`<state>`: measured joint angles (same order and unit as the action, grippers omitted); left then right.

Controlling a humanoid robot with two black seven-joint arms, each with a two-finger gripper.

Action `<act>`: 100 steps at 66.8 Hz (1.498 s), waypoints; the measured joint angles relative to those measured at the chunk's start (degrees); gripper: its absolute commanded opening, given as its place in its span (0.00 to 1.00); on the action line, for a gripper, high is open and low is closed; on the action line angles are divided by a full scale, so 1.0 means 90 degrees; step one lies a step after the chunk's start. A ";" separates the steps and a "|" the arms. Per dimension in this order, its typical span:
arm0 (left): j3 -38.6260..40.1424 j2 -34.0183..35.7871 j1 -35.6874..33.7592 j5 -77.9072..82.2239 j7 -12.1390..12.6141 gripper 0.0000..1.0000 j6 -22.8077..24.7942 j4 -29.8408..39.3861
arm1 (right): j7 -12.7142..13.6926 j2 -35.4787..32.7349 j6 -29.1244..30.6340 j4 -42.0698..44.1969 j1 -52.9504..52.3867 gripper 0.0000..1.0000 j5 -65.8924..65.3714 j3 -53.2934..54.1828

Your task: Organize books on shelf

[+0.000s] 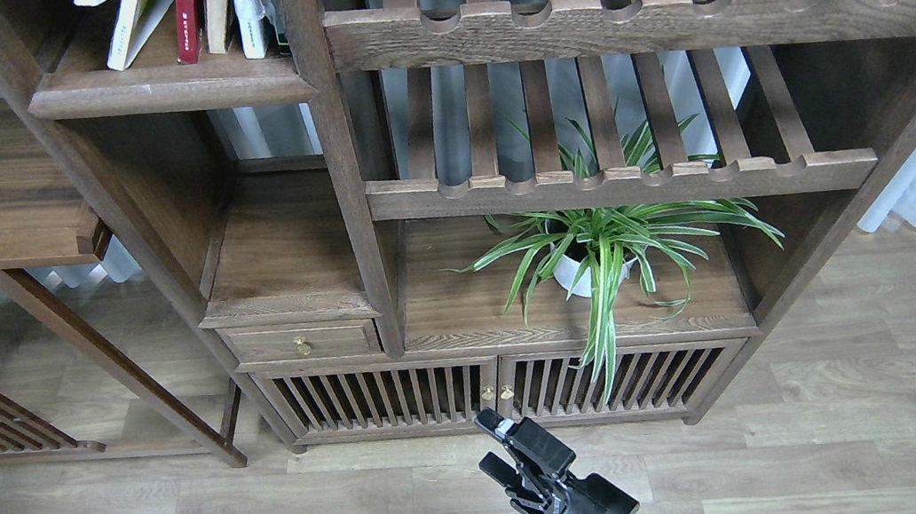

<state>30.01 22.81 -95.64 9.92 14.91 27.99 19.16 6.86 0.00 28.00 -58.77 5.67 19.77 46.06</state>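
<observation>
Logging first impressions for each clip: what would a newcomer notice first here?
Probably the spider plant in its white pot, bright green on the bookcase's lower board under the slatted racks. Next, the books standing on the shelf at top left, and a black gripper low over the floor.

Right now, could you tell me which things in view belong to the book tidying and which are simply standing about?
Part of the job:
- books standing at top left
- shelf they stand on
- right gripper, holding nothing

Just standing about:
- potted plant
- slatted racks
- small drawer
</observation>
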 measured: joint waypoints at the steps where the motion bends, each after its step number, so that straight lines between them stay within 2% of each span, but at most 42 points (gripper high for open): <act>1: 0.0002 -0.0027 -0.0016 0.0075 -0.0096 0.01 0.0000 -0.0031 | 0.0000 0.0000 0.0000 -0.0003 0.0001 0.99 -0.0001 0.0000; 6: 0.0011 -0.0203 -0.0083 0.0514 -0.0725 0.01 0.0000 -0.0188 | -0.0001 0.0000 0.0000 -0.0010 0.0004 0.99 0.0000 0.0008; 9: -0.0025 -0.0304 -0.0089 0.0766 -0.1195 0.01 0.0001 -0.0255 | -0.0009 0.0000 0.0000 -0.0011 0.0005 0.99 -0.0001 0.0022; 19: -0.0232 -0.0606 -0.0002 0.1034 -0.2281 0.01 0.0001 -0.0452 | -0.0020 0.0000 0.0000 -0.0072 0.0031 0.99 0.0001 0.0157; 27: -0.0388 -0.0957 0.0103 0.1054 -0.2815 0.01 0.0000 -0.0853 | -0.0020 0.0000 0.0000 -0.0148 0.0077 0.99 0.0000 0.0200; 36: -0.0404 -0.1302 0.0267 0.1056 -0.3141 0.01 0.0000 -0.1323 | -0.0025 0.0000 0.0000 -0.0185 0.0137 0.99 0.0008 0.0204; 43: -0.0354 -0.1501 0.0473 0.1006 -0.3278 0.01 0.0000 -0.1692 | -0.0030 0.0000 0.0000 -0.0189 0.0187 0.99 0.0010 0.0205; 58: -0.0364 -0.1727 0.0624 0.0779 -0.3292 0.01 0.0000 -0.2117 | -0.0039 0.0000 0.0000 -0.0190 0.0194 0.99 0.0001 0.0276; 75: -0.0419 -0.1901 0.0772 0.0581 -0.2998 0.02 0.0000 -0.2130 | -0.0032 0.0000 0.0000 -0.0190 0.0184 0.99 0.0002 0.0464; 86: -0.0423 -0.1956 0.0786 0.0527 -0.2827 0.08 0.0000 -0.2130 | -0.0030 0.0000 0.0000 -0.0190 0.0199 0.99 0.0005 0.0479; 91: -0.0424 -0.1970 0.0787 0.0516 -0.2813 0.20 0.0000 -0.2130 | -0.0030 0.0000 0.0000 -0.0196 0.0200 0.99 0.0005 0.0483; 92: -0.0424 -0.1973 0.0785 0.0497 -0.2805 0.35 0.0000 -0.2130 | -0.0030 0.0000 0.0000 -0.0198 0.0200 0.99 0.0005 0.0483; 95: -0.0424 -0.1974 0.0781 0.0473 -0.2798 0.47 0.0000 -0.2130 | -0.0030 0.0000 0.0000 -0.0198 0.0200 0.99 0.0005 0.0483; 96: -0.0424 -0.1976 0.0779 0.0449 -0.2794 0.55 0.0000 -0.2130 | -0.0029 0.0000 0.0000 -0.0199 0.0200 0.99 0.0006 0.0483; 100: -0.0423 -0.1984 0.0771 0.0332 -0.2787 0.63 0.0000 -0.2130 | -0.0022 0.0000 0.0000 -0.0199 0.0200 0.99 0.0006 0.0482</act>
<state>26.21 4.96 -88.70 12.90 -10.18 27.99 -0.01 6.67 0.00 28.00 -60.56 7.47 19.83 50.40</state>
